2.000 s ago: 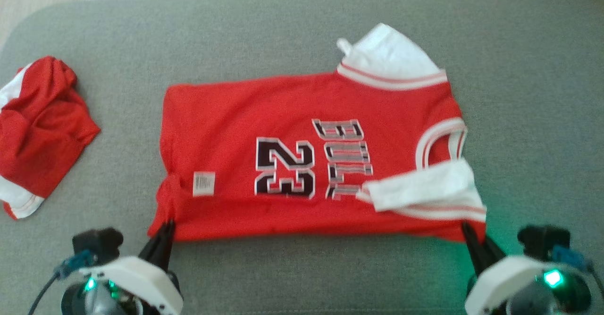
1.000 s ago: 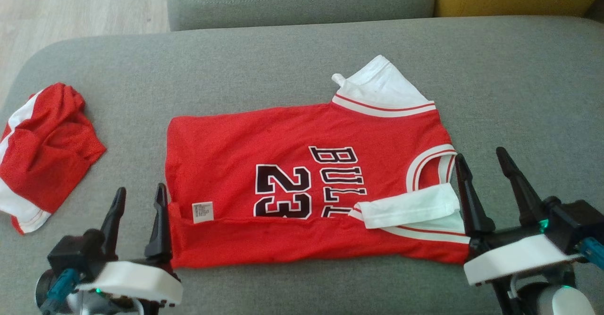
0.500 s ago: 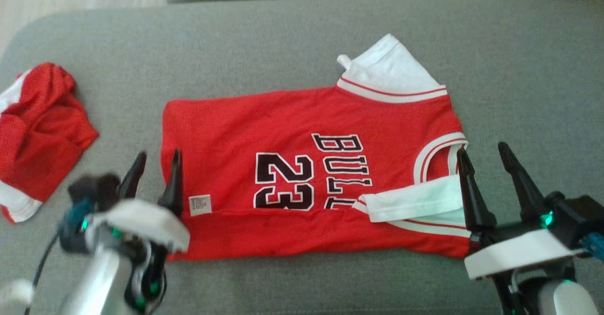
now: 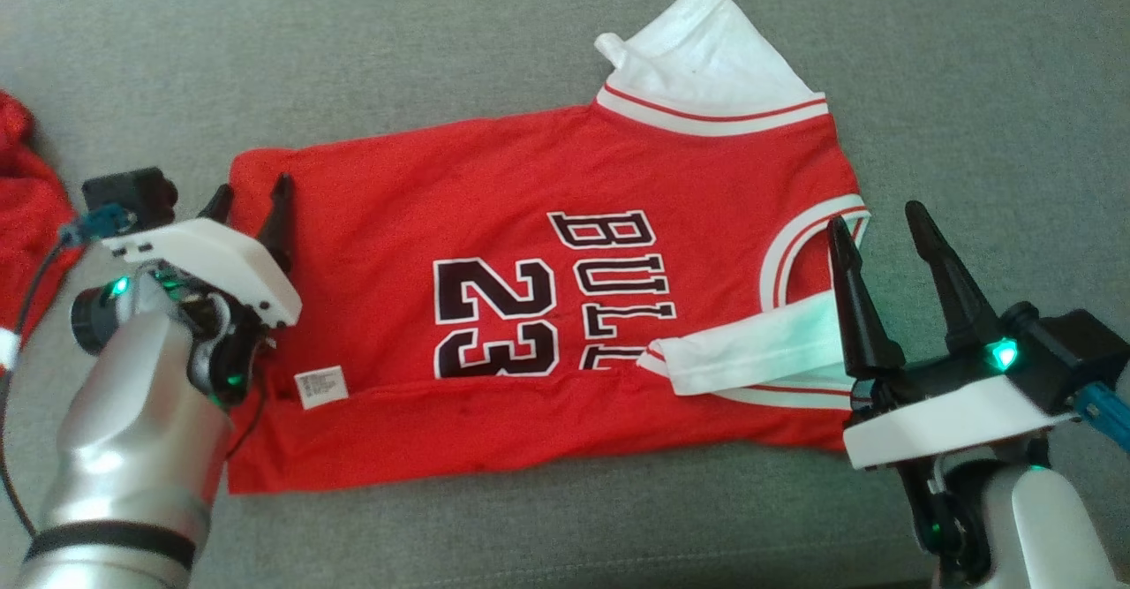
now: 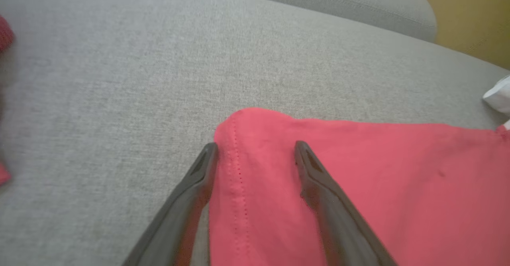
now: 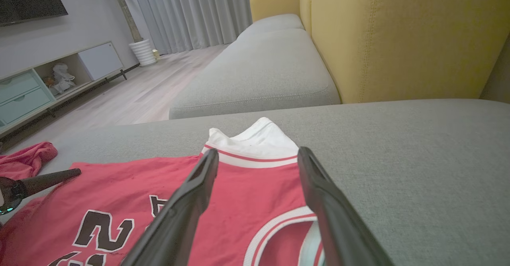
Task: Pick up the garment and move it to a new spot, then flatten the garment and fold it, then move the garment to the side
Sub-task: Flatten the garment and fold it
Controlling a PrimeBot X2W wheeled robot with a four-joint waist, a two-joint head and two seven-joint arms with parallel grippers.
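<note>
The garment [image 4: 530,306], a red jersey with a black "23", lay spread across the middle of the grey cushion [image 4: 971,86], neck end toward the cushion's right and hem toward its left. The pick-up and the move to a new spot looked finished, and the cloth was mostly flat. Its long edge nearest the cushion's front appeared turned up over the body in a narrow band, with the care label [image 4: 322,386] showing and one white sleeve [image 4: 759,351] lying folded in over the print. I took that as a first fold already made. The other white sleeve [image 4: 706,59] stuck out unfolded toward the back of the cushion. The left gripper [image 4: 252,209] sat at the hem's back corner with its fingers apart, one over bare cushion just outside the stitched edge and the other over red cloth; whether the tips touched the fabric could not be told. The right gripper [image 4: 874,218] hovered at the neck end with its fingers spread wide and nothing between them. What seemed left was folding the back edge and its sleeve in, halving the jersey, and carrying it aside — perhaps toward the crumpled red cloth [image 4: 26,209] at the cushion's left end.
</note>
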